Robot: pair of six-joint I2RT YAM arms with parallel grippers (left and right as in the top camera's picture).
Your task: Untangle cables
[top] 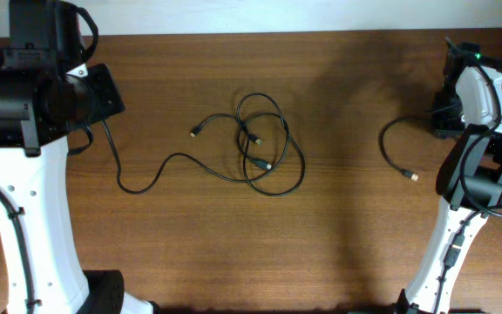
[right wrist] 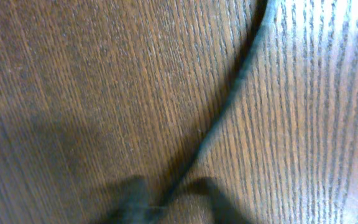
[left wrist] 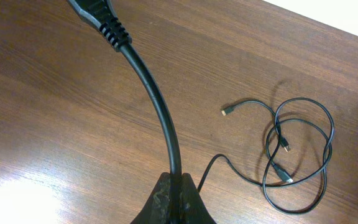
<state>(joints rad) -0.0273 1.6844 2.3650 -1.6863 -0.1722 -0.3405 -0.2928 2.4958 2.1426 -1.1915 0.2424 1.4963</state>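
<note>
Cables [top: 255, 141] lie on the brown wooden table [top: 347, 244] in two lots, one near each arm. Closest in the left wrist view, the left gripper [left wrist: 175, 186] is clenched on a black cord [left wrist: 160, 106], its fingers pressed together around it. The cord rises from the pinch in a curve and ends in a ribbed plug body [left wrist: 95, 14] at the top edge.

Closest in the right wrist view, which is blurred, the right gripper [right wrist: 166, 202] has a dark fingertip on either side of the lone cable [right wrist: 232, 93], low against the wood. Whether they pinch it I cannot tell.

Farther out from the left gripper, a thin run of cord snakes across the table to the tangle [left wrist: 277, 144] at mid-table. It is several overlapping loops, with a small plug [left wrist: 286, 147] lying inside them and a free end [left wrist: 226, 111] sticking out towards the left arm. From overhead, the lone cable bows away from the right gripper and ends in an end plug [top: 412, 176], well apart from the tangle. Beyond the table's far edge runs a white strip [top: 277, 16].
</note>
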